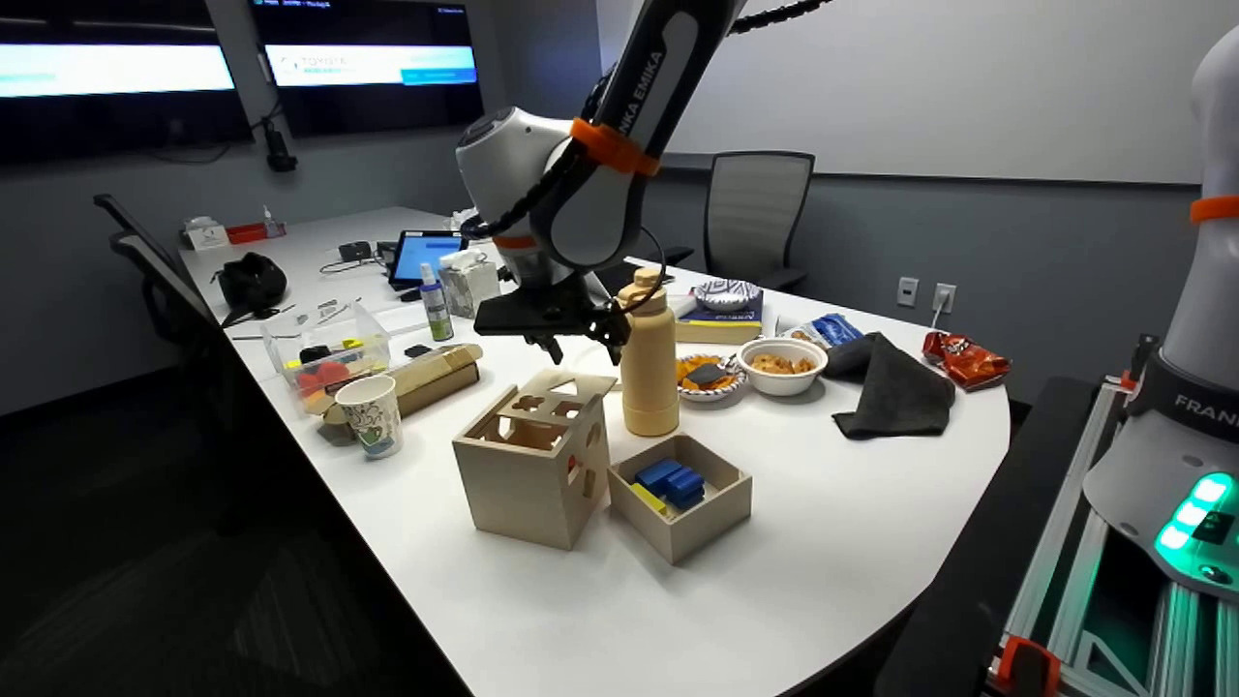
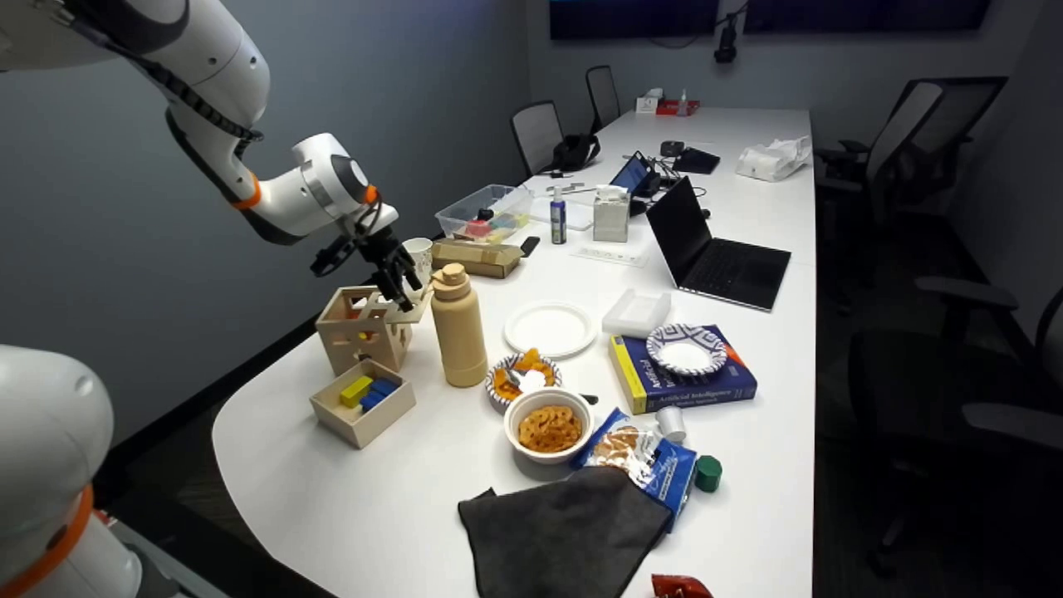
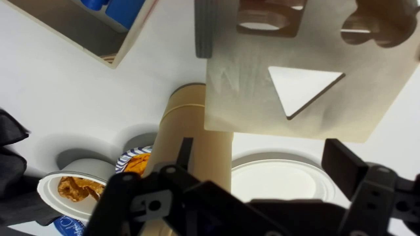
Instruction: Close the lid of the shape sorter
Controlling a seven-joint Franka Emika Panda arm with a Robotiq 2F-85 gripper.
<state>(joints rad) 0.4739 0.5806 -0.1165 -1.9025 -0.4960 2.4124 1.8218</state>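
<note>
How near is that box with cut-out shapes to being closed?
Partway, it seems. Done: the lid covers part of the box. In hand: the fingers stand open near the lid's overhanging end, gripping nothing. Left: probably sliding that overhang home.

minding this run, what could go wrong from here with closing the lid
The open gripper hovers close to the tan bottle, so a sideways move might knock it over. The lid juts out past the shape sorter; an off-centre push could skew the lid, or perhaps move the shape sorter along with it.
</note>
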